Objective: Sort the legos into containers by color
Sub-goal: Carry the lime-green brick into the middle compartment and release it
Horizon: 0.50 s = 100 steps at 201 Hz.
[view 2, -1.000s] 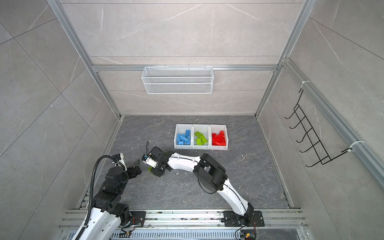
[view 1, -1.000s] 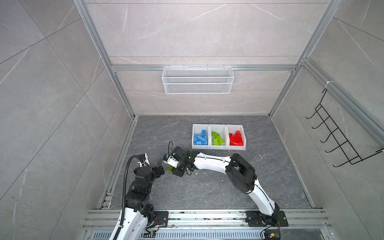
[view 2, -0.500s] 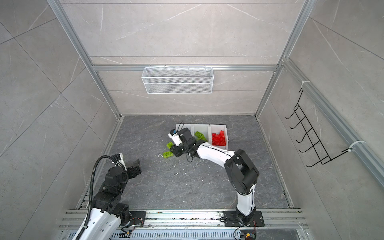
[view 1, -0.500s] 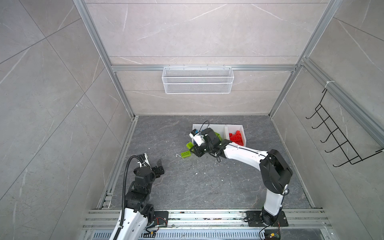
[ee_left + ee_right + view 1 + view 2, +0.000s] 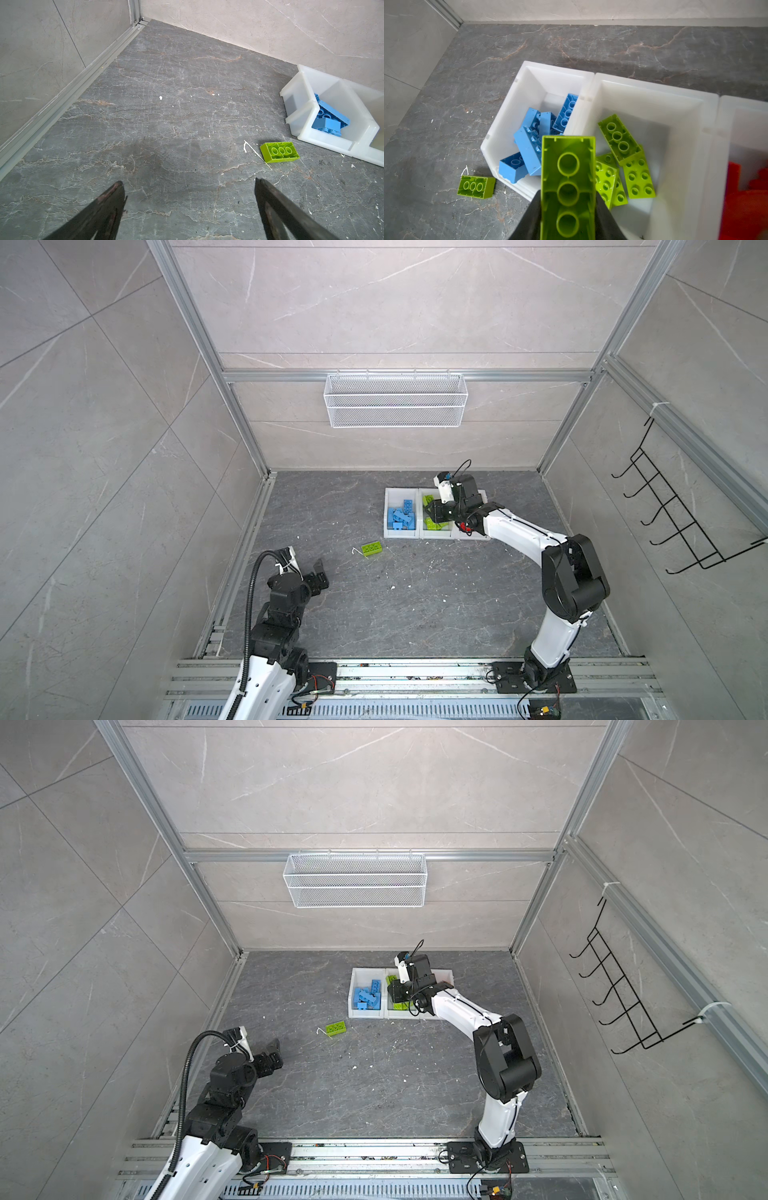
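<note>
The dark floor (image 5: 415, 614) lay mostly bare between the arms. The containers (image 5: 400, 536) stood near the back wall, with blue legos (image 5: 401, 516) in the leftmost bin. The right gripper (image 5: 568, 195) pinched a green brick (image 5: 568, 164) over the middle bin. The left gripper (image 5: 188, 181) gaped wide and empty. A loose green brick (image 5: 372, 548) lay near the containers' front-left corner.

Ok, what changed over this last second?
The right tool, shut on a lime green brick, swung from beside the left tool to over the middle bin. The left tool stayed open and parked; the loose green brick remains unsorted.
</note>
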### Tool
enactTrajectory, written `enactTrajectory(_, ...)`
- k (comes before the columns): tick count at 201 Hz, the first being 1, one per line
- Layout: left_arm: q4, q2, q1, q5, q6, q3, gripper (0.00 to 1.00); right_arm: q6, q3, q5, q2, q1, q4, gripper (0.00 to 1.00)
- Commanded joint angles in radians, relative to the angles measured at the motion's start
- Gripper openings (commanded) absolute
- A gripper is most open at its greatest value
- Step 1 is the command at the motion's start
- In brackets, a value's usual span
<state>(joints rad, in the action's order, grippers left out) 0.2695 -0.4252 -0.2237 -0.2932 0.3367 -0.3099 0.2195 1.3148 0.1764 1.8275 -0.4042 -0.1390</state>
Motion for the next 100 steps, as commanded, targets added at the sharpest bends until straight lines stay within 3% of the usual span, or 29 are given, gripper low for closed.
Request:
enactTrajectory(1,-0.009,-0.004,0.004,0.010,0.004,-0.013,0.99,0.024,0.007,-0.005,0.026,0.016,-0.023,0.30)
enactTrajectory(100,-0.019,-0.031,0.004,0.019,-0.001,-0.020,0.99,0.000,0.033,-0.020,0.072,0.053,-0.050,0.35)
